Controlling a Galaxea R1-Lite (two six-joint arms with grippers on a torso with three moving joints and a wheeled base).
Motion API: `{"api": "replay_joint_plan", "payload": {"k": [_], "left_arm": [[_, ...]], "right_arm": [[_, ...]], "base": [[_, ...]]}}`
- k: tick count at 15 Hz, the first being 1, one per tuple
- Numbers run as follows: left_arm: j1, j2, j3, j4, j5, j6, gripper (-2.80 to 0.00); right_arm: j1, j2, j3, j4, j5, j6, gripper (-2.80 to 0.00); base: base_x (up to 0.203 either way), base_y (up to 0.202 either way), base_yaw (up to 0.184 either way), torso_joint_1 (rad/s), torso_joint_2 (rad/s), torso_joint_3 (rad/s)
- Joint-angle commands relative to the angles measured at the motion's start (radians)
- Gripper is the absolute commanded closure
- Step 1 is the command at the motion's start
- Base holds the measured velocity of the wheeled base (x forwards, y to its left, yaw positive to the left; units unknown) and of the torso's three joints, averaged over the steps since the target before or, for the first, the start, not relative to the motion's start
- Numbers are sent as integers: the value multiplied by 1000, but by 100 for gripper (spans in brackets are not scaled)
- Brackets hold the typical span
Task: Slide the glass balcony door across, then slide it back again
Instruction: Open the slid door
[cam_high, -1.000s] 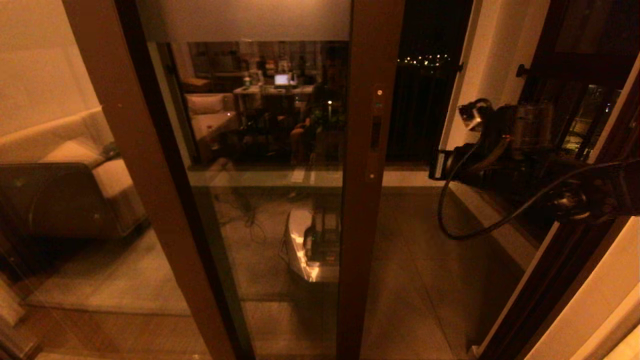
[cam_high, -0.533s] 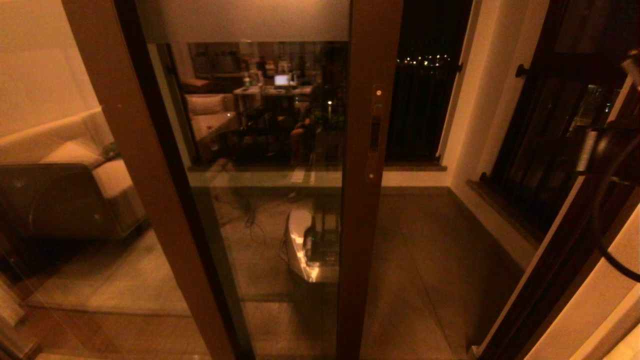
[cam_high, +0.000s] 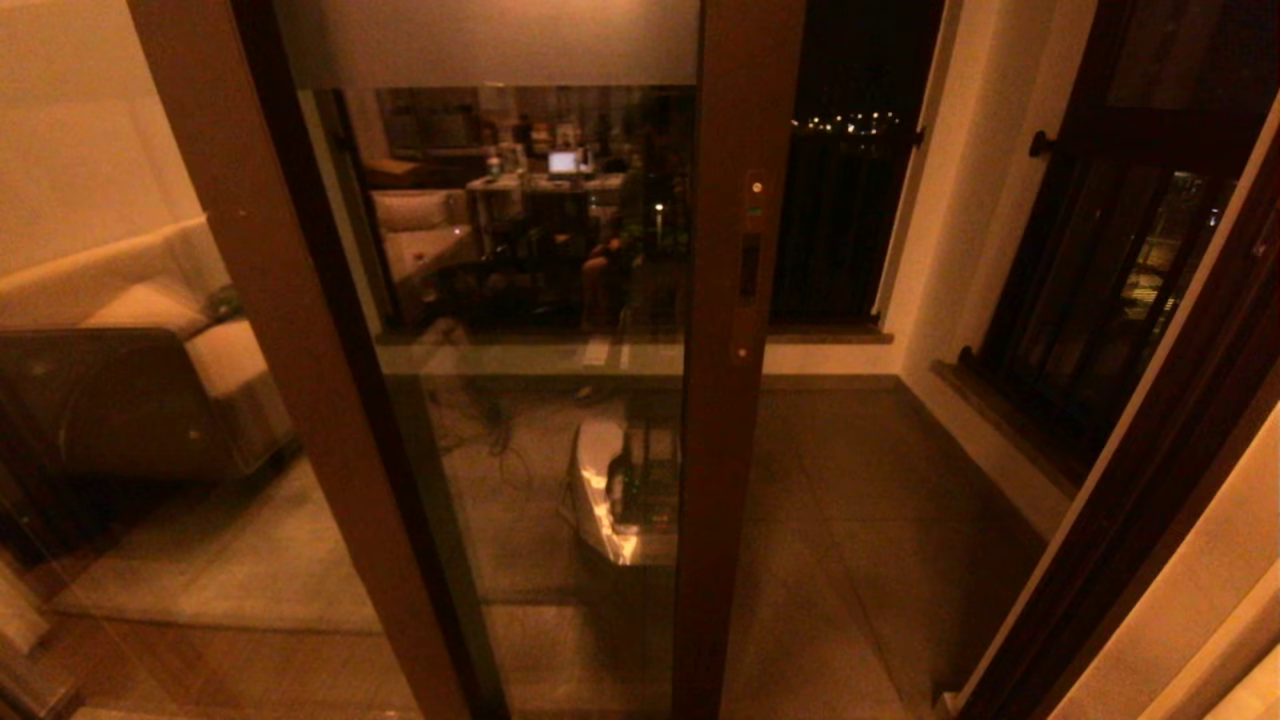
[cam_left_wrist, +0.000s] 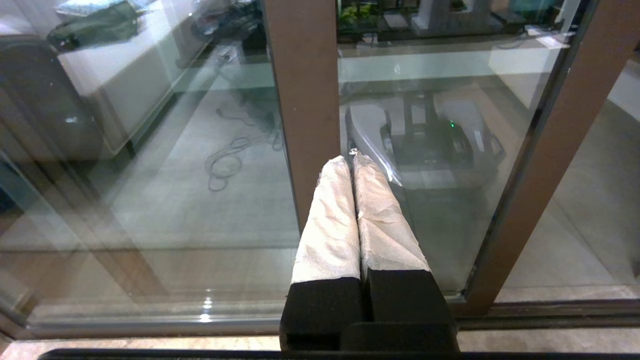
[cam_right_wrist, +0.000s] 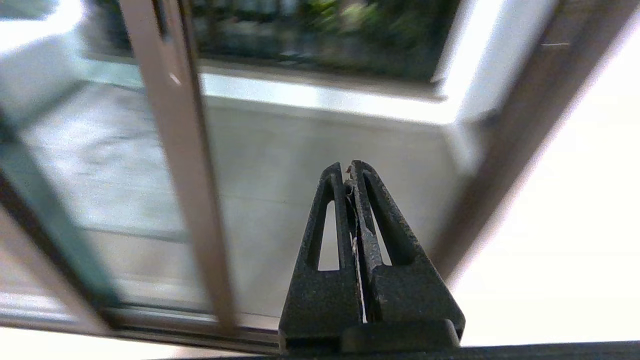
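The glass balcony door (cam_high: 735, 420) is a tall brown-framed panel with a frosted top band (cam_high: 490, 40) and a slim lock plate (cam_high: 750, 265) on its stile. It covers the middle of the head view, and the doorway to its right stands open onto the balcony. No arm shows in the head view. My left gripper (cam_left_wrist: 352, 157), its fingers wrapped in white, is shut and empty, held low just in front of the glass, left of the door's stile (cam_left_wrist: 545, 150). My right gripper (cam_right_wrist: 348, 167) is shut and empty, pointing at the open gap right of the blurred stile (cam_right_wrist: 175, 125).
A second brown-framed panel (cam_high: 280, 300) stands to the left, with a sofa (cam_high: 150, 330) showing in it. The balcony floor (cam_high: 860, 500) lies beyond the opening. A dark barred window (cam_high: 1090, 290) and the door jamb (cam_high: 1130, 500) close the right side.
My right arm, in the head view at the right one second ago, has drawn back to the right and out of that view. The door has not visibly moved.
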Motion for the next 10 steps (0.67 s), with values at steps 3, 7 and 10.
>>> {"api": "replay_joint_plan", "payload": {"k": [3,7,10], "left_arm": [[0,0,0,0,0,1,0],[0,0,0,0,0,1,0],[0,0,1,0,0,1,0]], "right_arm": [[-41,-351,35,133,21,-67,0],[-25,-583,209,285,42,-94,0],[-22,-580,471,236,42,-67,0]], "base": [[0,0,0,0,0,0],[0,0,0,0,0,0],[0,0,0,0,0,0]]}}
